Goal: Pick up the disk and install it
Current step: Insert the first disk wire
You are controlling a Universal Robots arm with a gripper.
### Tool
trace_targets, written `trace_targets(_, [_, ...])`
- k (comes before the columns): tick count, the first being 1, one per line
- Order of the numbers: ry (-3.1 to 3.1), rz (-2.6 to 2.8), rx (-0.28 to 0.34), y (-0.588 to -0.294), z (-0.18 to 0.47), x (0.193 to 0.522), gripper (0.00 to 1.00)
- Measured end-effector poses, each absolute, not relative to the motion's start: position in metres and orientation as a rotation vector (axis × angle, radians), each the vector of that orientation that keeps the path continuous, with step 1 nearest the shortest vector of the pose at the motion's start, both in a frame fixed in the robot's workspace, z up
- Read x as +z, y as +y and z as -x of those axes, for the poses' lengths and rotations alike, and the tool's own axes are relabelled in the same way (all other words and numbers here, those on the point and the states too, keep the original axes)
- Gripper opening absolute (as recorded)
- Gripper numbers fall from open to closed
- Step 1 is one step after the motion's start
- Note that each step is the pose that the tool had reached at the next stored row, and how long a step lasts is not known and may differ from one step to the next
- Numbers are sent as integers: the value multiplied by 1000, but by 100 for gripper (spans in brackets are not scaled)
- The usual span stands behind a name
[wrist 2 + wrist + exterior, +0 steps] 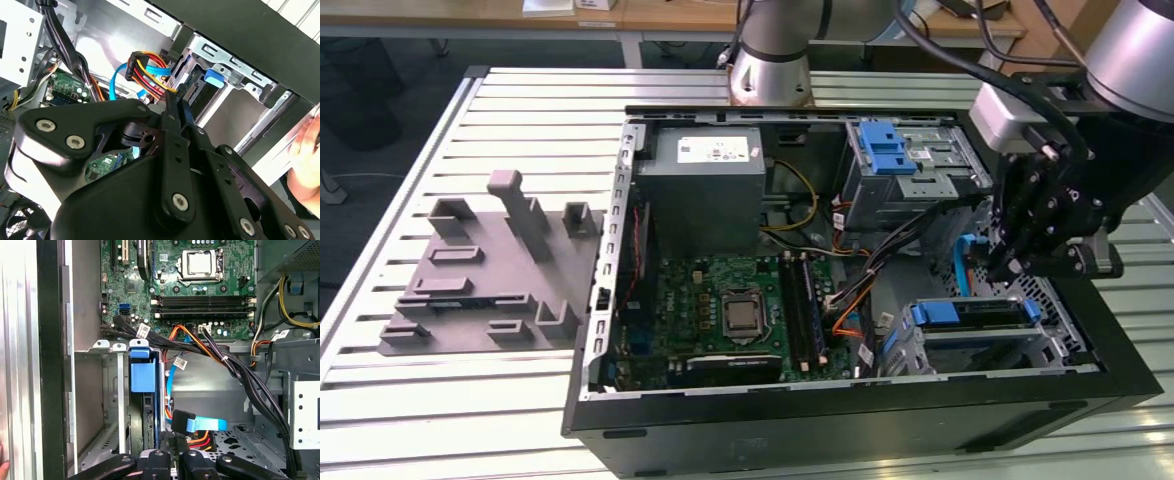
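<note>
Hovering over the case's (pixel 854 420) right drive bay, tool (pixel 1021 262) jaws nearly closed, holding a cable; disk (pixel 966 313) looks seated in bay.

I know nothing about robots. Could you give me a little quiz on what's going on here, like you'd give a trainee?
1. True or false: the case lies open, its motherboard showing.
2. In the exterior view, the hand is above: A) the grey fixture, B) the drive bay at the exterior view's right, C) the power supply.
3. Fill in: the tab on the disk in the bay is ___.
Key: 1 true; 2 B; 3 blue.
</note>
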State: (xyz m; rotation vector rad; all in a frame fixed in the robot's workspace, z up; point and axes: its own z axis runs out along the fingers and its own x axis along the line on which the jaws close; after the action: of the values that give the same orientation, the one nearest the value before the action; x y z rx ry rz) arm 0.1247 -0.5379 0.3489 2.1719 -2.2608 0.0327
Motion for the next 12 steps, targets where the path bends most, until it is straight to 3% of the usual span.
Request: trace_targets(12, [-2301, -2126, 29, -548, -125, 347, 16])
